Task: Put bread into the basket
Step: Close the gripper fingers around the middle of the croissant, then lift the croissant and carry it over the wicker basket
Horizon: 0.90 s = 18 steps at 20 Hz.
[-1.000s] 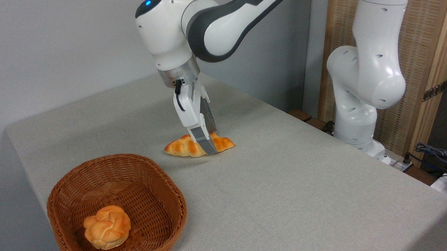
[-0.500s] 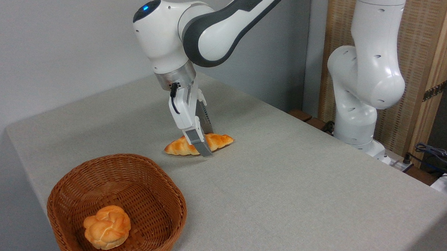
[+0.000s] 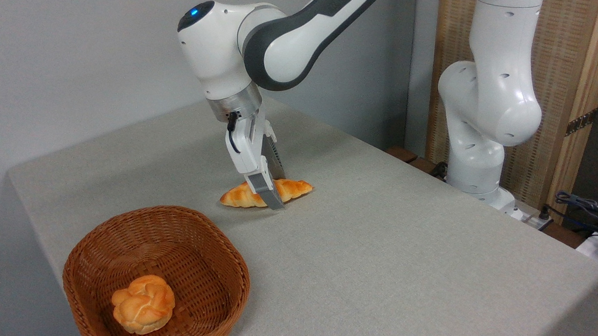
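Wicker basket [image 3: 98,244] holds one bun [image 3: 143,303]; one pincer [image 3: 271,196] straddles one bread [image 3: 240,197] on table [image 3: 402,245].

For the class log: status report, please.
Gripper open around bread, low over table. Basket holds a bun. Path clear.

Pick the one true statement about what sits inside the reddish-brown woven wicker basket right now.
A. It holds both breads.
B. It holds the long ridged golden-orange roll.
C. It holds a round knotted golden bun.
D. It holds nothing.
C: only the round knotted golden bun lies inside the reddish-brown woven wicker basket, while the long ridged golden-orange roll is on the grey table between the gripper's fingers.
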Tool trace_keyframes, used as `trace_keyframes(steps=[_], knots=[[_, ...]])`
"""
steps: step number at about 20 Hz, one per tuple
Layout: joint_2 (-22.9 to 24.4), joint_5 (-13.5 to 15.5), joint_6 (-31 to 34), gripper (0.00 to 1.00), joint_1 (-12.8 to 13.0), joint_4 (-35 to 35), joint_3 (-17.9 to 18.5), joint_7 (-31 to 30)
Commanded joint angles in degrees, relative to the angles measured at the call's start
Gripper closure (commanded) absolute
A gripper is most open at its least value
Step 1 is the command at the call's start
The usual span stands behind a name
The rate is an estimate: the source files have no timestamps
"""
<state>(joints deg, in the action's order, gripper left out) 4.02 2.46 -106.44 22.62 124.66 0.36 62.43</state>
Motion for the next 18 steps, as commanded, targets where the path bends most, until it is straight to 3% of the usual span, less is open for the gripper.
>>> trace_keyframes(steps=[1, 11, 18], knots=[[-0.2, -0.5, -0.7, 0.81, 0.5, -0.3, 0.3, 0.2], [0.8, -0.4, -0.2, 0.83, 0.5, -1.2, 0.3, 0.1], [1.4, 0.0, 2.7, 0.85, 0.5, -7.1, 0.6, -1.0]])
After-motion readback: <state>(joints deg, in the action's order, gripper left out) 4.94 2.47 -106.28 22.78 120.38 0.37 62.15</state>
